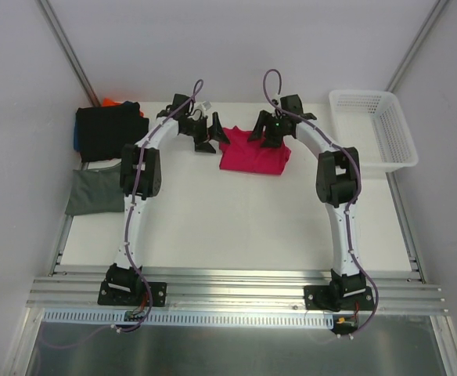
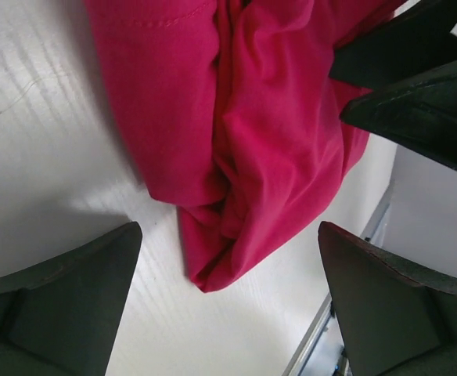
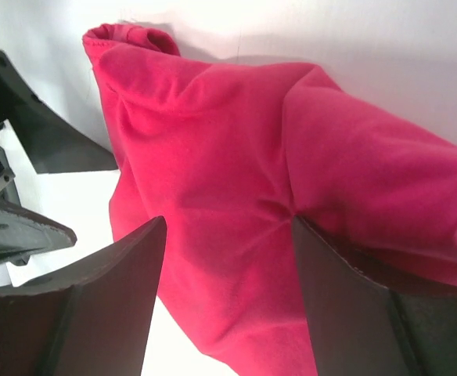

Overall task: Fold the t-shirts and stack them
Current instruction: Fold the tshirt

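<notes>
**Crimson shirt at the upper middle of a white table**
The crimson-pink t-shirt [image 1: 252,159] lies crumpled on the white table [image 1: 228,227], inside pale grey walls. At the upper left sit a black t-shirt [image 1: 109,129] and a grey-green t-shirt [image 1: 95,190]; a white mesh basket [image 1: 397,160] stands at the upper right. The left gripper [image 1: 213,139] gapes wide beside the crimson cloth. The right gripper [image 3: 228,223] straddles the cloth, fingers apart; whether it pinches is unclear.

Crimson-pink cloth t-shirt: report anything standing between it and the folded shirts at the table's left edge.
Only the white left arm and its open left gripper stand between the crimson-pink cloth t-shirt and the folded black cloth shirt. Nothing else visible lies between them on the white table.
</notes>
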Tool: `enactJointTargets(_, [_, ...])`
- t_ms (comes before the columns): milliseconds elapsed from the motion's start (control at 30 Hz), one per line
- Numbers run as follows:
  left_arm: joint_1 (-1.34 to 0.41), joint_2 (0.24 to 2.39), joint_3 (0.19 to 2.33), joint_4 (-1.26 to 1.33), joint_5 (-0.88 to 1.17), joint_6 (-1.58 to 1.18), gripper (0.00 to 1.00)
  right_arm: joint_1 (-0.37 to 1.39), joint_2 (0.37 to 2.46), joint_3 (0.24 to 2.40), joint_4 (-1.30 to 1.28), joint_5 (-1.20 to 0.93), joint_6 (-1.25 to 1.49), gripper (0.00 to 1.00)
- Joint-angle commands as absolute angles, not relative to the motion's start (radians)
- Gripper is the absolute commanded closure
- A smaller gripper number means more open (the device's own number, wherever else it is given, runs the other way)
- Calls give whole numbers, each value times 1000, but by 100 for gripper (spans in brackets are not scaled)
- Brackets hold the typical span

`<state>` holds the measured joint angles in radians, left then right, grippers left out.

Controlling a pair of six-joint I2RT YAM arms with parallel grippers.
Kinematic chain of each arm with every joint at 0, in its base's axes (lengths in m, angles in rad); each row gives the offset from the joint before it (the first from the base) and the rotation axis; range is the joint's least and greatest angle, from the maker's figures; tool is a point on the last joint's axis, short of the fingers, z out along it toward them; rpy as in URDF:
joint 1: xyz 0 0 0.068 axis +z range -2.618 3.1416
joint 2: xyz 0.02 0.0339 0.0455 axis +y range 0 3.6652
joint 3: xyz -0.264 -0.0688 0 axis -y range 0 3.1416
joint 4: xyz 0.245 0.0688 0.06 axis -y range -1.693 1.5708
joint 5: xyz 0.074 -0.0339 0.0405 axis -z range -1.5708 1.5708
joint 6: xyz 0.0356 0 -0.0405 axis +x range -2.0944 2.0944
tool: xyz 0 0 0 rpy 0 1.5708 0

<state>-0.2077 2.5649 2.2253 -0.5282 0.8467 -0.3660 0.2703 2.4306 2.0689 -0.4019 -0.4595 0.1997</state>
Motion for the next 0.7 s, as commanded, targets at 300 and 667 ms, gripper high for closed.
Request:
enactJointTargets(300, [-218, 2760, 2290, -327, 1005, -543, 3, 290, 2396, 2051, -448, -434, 160, 31])
enactJointTargets(667, [-250, 2760, 2241, -230, 1077, -654, 17, 336, 2428, 2088, -434, -428, 172, 30])
